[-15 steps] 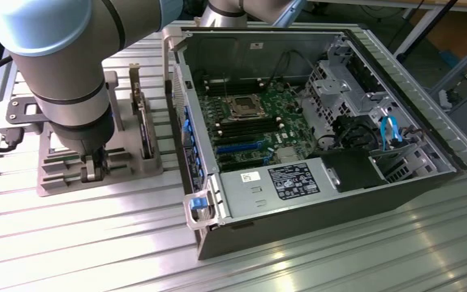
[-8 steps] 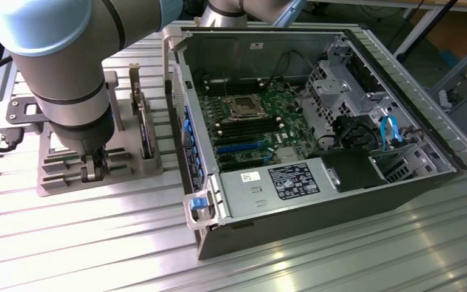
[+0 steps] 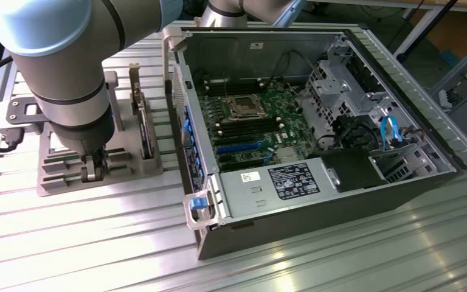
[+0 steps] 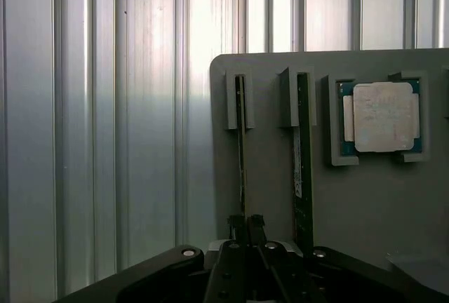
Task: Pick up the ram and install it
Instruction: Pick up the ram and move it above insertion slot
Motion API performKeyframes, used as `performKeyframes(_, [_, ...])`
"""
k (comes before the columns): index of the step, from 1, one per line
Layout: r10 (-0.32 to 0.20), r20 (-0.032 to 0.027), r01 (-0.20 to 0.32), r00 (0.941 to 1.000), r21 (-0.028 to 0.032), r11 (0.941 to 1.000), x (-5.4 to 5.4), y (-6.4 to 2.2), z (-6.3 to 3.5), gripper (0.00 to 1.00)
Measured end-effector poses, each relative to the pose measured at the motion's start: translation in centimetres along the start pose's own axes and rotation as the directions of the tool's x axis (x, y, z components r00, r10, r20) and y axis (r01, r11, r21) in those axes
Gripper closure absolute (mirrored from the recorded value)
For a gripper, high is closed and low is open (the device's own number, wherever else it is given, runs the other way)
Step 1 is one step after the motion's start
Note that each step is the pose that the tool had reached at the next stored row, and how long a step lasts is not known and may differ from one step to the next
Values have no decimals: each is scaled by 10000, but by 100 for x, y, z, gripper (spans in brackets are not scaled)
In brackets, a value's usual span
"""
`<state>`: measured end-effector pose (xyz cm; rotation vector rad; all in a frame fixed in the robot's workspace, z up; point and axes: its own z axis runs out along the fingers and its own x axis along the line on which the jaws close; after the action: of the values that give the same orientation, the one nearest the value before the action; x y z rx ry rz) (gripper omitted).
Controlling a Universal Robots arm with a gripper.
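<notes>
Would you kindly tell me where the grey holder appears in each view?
Exterior view: holder on the table, at the exterior view's left of the case, under the gripper.
Wrist view: holder just beyond the fingers, carrying the CPU and the ram.
Shared landmark: the gripper, shut on the ram.

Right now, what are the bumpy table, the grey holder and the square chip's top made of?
Table: looks like bare aluminium, ribbed and shiny with light streaks. Grey holder: probably plastic, matte and evenly grey. Square chip: top looks like dull silvery metal over a green board.
</notes>
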<state>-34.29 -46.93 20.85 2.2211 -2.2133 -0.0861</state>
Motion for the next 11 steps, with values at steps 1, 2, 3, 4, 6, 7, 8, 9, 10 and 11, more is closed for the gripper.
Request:
performKeyframes(1, [-1,2,1,10000,2,10000,0,0,2,88])
performKeyframes(2, [-1,2,1,10000,3,10000,0,0,2,88])
performKeyframes(3, [0,3,0,10000,3,10000,0,-1,2,88])
performKeyframes(4, [-1,2,1,10000,4,10000,0,-1,2,88])
performKeyframes(6, [-1,5,1,10000,6,10000,-1,-1,1,88])
performKeyframes(7, [0,6,0,10000,8,10000,-1,-1,-2,88])
performKeyframes(8, [-1,8,0,10000,10,10000,-1,-1,-7,88])
performKeyframes(9, [0,2,0,10000,4,10000,-1,1,-28,88])
performKeyframes(10, [0,2,0,10000,5,10000,-2,1,-48,88])
performKeyframes(11, [0,1,0,10000,5,10000,-3,2,-66,88])
